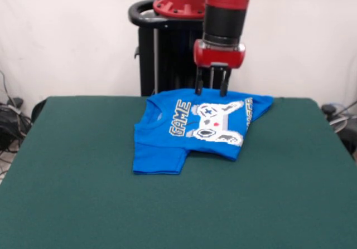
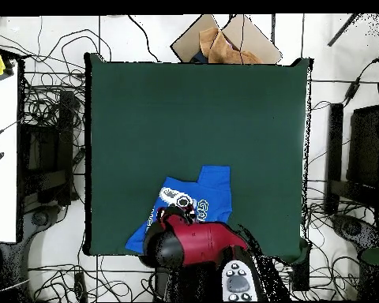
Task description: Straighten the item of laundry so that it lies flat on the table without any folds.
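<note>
Up at twelve o'clock, the gripper (image 1: pixel 211 88) hangs with fingers parted fully, empty, over the folded blue T-shirt's (image 1: pixel 195 129) far edge; bare green table (image 1: pixel 83 193) spreads toward six.

table: dark green cloth top (image 1: pixel 83 176), large and rectangular
on it: one blue t-shirt (image 1: pixel 167 149), near the far edge in the front view
shirt state: folded over itself, sleeve spread flat
</note>
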You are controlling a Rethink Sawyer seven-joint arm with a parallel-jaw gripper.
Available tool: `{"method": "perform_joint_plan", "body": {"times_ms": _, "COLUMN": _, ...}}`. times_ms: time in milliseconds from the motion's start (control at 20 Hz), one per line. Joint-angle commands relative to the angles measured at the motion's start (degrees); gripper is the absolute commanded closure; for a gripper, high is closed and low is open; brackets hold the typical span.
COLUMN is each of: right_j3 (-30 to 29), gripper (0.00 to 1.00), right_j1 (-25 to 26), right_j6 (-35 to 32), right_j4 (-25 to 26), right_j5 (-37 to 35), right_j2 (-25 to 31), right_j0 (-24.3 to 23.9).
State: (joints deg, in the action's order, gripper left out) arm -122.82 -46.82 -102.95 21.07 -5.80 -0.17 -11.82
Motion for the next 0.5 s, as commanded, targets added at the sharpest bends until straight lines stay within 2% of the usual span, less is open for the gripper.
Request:
{"method": "perform_joint_plan", "body": {"times_ms": 50, "right_j3": -0.4, "gripper": 0.0, "right_j1": 0.5, "right_j6": -4.2, "right_j4": -1.1, "right_j5": -4.9, "right_j2": 6.4, "right_j0": -2.6}}
{"method": "perform_joint_plan", "body": {"times_ms": 250, "right_j3": 0.9, "gripper": 0.0, "right_j1": 1.6, "right_j6": -4.5, "right_j4": -0.4, "right_j5": -3.6, "right_j2": 5.1, "right_j0": -2.2}}
{"method": "perform_joint_plan", "body": {"times_ms": 500, "right_j3": 4.3, "gripper": 0.0, "right_j1": 6.0, "right_j6": -4.3, "right_j4": 0.9, "right_j5": -0.8, "right_j2": 4.2, "right_j0": -2.2}}
